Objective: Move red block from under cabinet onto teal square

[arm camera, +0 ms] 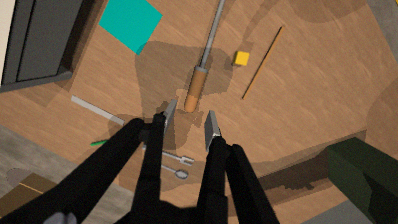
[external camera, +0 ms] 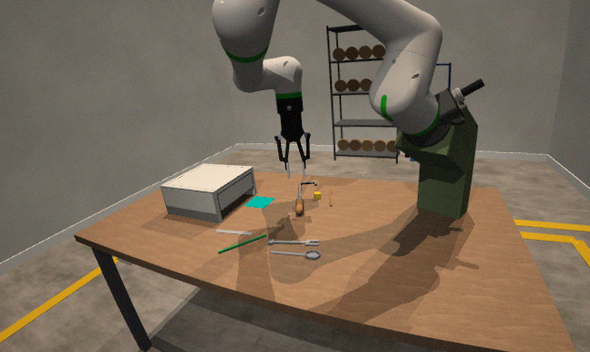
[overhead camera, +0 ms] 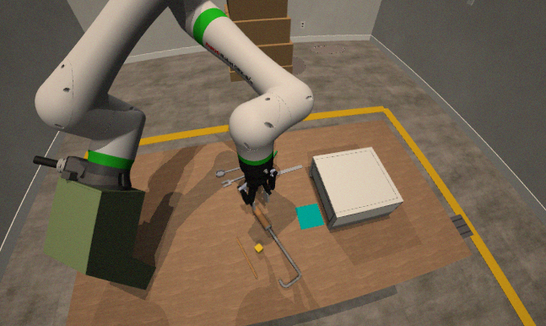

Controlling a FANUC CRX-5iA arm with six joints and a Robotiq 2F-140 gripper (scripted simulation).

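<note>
My gripper (overhead camera: 257,201) (external camera: 295,173) (arm camera: 191,112) is partly open and empty. It hangs above the table, over the near end of a hook tool with a wooden handle (overhead camera: 262,219) (external camera: 299,206) (arm camera: 195,88) and a bent metal rod (overhead camera: 285,254). The teal square (overhead camera: 309,216) (external camera: 259,201) (arm camera: 131,22) lies on the table right in front of the low white cabinet (overhead camera: 354,182) (external camera: 205,184) (arm camera: 35,40). The red block is hidden in every view.
A yellow cube (overhead camera: 258,247) (external camera: 317,195) (arm camera: 242,58) and a thin wooden stick (overhead camera: 246,258) (external camera: 330,197) (arm camera: 262,62) lie beside the tool. A fork (overhead camera: 229,182) (external camera: 294,243), a spoon (overhead camera: 225,171) (external camera: 296,253), a ruler (external camera: 233,232) (arm camera: 95,109) and a green stick (external camera: 242,243) lie nearby. The green pedestal (external camera: 442,173) bears the arm.
</note>
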